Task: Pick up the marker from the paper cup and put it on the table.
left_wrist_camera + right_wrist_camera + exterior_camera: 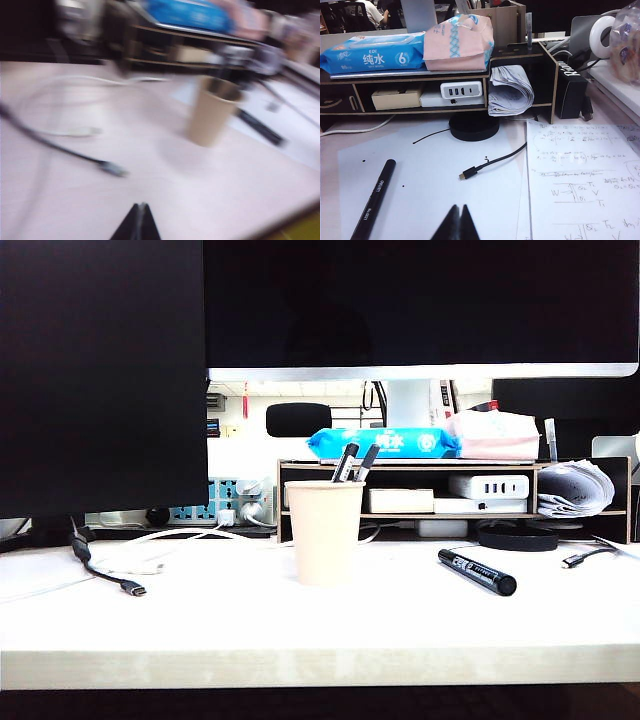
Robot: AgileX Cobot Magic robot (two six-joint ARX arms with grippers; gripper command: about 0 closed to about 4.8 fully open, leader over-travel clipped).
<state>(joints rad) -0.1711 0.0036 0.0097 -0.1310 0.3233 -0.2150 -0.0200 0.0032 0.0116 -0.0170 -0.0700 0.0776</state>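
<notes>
Marker: the thick all-black marker pen (372,202) already lies flat on the wide white table (300,630), just ahead of the clenched, empty right tool (459,224), barrel slanting away. The left tool (141,223), also clenched, faces the plain beige paper cup (212,112).

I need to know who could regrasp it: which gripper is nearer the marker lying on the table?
Right. The right gripper, shut, sits close beside the marker. The left gripper, shut, has the cup between it and that marker.
</notes>
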